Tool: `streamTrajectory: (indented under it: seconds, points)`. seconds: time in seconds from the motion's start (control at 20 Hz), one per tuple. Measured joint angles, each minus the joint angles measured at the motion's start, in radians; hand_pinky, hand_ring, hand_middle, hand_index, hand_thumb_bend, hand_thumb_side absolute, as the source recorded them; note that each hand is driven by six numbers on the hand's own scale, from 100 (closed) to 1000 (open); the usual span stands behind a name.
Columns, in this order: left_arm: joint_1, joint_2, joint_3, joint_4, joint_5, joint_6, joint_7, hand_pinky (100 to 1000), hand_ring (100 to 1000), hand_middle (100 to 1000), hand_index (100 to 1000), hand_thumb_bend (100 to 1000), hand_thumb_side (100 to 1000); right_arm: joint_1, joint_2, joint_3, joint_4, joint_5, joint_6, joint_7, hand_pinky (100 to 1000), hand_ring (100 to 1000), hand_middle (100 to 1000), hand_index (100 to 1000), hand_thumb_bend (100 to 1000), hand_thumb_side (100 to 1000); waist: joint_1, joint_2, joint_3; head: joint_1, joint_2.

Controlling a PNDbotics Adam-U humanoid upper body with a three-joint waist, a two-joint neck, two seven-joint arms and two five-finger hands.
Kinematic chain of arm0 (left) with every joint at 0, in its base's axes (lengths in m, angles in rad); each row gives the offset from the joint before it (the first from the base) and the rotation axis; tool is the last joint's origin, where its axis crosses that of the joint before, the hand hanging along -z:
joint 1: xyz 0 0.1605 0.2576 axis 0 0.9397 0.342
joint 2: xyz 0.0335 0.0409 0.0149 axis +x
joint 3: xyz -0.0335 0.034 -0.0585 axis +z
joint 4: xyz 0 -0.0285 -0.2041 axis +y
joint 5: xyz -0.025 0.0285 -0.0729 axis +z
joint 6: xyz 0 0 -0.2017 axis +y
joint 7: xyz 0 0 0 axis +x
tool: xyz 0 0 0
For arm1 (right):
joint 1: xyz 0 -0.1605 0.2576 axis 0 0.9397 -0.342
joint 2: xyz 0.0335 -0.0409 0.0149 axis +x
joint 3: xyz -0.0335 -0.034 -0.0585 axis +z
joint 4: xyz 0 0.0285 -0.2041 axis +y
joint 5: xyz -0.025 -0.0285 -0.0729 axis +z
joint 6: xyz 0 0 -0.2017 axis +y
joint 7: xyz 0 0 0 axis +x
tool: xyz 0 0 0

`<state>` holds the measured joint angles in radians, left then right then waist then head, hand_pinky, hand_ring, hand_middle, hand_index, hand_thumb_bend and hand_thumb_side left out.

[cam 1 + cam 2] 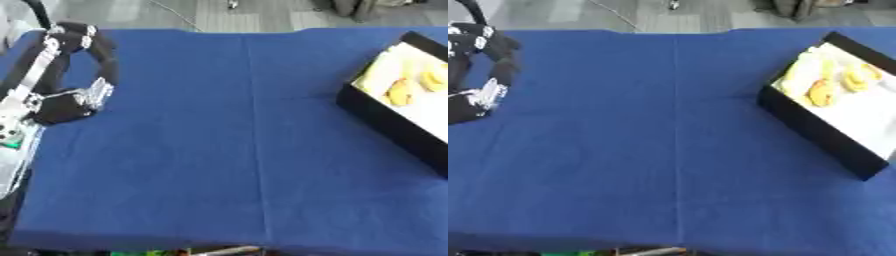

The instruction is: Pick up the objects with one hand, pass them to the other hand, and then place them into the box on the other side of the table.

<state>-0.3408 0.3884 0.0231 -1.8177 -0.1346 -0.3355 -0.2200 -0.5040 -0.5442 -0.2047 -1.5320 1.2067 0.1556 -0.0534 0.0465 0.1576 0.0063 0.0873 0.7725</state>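
A black box (807,131) with a white floor stands at the table's right side, turned at an angle. Inside it lie several yellow objects: an orange-yellow one (822,93) near the box's left wall, another (856,78) further right, and a paler one (800,71) toward the far corner. My left arm (35,70) comes up along the table's left edge, ending in my dark left hand (63,108) over the cloth's left border. I see nothing in that hand. No loose object lies on the cloth. My right hand is out of sight.
The blue cloth (227,150) covers the whole table and has a crease down the middle. Grey floor shows beyond the far edge. A pale stick-like thing (229,250) and something green poke out below the near edge.
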Motion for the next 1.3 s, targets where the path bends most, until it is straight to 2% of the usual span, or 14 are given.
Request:
streamTrajectory:
  seconds: [0.15,0.25,0.4,0.45,0.5,0.55,0.7,0.85,1.0,1.3]
  points:
    - [0.0,-0.033,0.013,0.002,0.029,0.019,0.006,734,466,451,468,100,507,0.034,0.072,-0.041,-0.082,-0.048,-0.029,-0.051,831,906,798,973,100,100,0.003,-0.003,-0.006,0.024,0.0]
    - [0.0,-0.058,0.019,0.003,0.047,0.032,0.007,738,474,464,481,100,526,0.063,0.121,-0.047,-0.136,-0.08,-0.047,-0.084,825,908,789,965,100,110,0.003,-0.004,-0.007,0.035,0.0]
    - [0.0,-0.094,0.023,0.003,0.075,0.049,0.003,746,493,496,506,100,556,0.118,0.188,-0.032,-0.22,-0.131,-0.063,-0.135,814,920,770,958,100,343,0.002,-0.005,-0.008,0.039,0.0]
    - [0.0,-0.107,0.023,0.004,0.083,0.054,0.001,747,494,499,509,100,560,0.141,0.212,-0.022,-0.246,-0.148,-0.063,-0.152,812,922,767,956,100,392,0.002,-0.005,-0.008,0.038,0.0]
    - [0.0,-0.118,0.023,0.006,0.09,0.058,-0.002,749,498,506,515,100,549,0.163,0.235,-0.011,-0.273,-0.165,-0.061,-0.169,807,927,759,954,100,496,0.001,-0.005,-0.008,0.037,0.0]
    - [0.0,-0.126,0.023,0.009,0.096,0.061,-0.005,750,500,510,526,100,575,0.183,0.256,0.0,-0.3,-0.181,-0.057,-0.185,805,928,755,953,100,554,0.001,-0.005,-0.01,0.034,0.0]
    - [0.002,-0.145,0.022,0.013,0.11,0.07,-0.013,750,500,511,527,100,577,0.239,0.301,0.035,-0.376,-0.229,-0.029,-0.233,804,928,754,953,100,554,-0.001,-0.004,-0.012,0.026,0.0]
    - [0.006,-0.153,0.02,0.017,0.121,0.076,-0.018,758,518,534,556,100,610,0.27,0.314,0.063,-0.427,-0.28,-0.005,-0.285,799,943,742,950,100,556,-0.005,-0.002,-0.012,0.024,0.0]
    - [0.009,-0.168,0.013,0.028,0.138,0.084,-0.023,760,519,536,557,100,623,0.314,0.335,0.116,-0.441,-0.331,0.003,-0.335,798,946,737,945,100,558,-0.007,0.004,-0.012,0.024,0.0]
    - [0.011,-0.178,-0.002,0.04,0.162,0.092,-0.031,759,516,531,552,100,635,0.338,0.348,0.21,-0.446,-0.431,-0.014,-0.436,797,948,733,939,100,559,-0.005,0.009,-0.012,0.015,0.0]
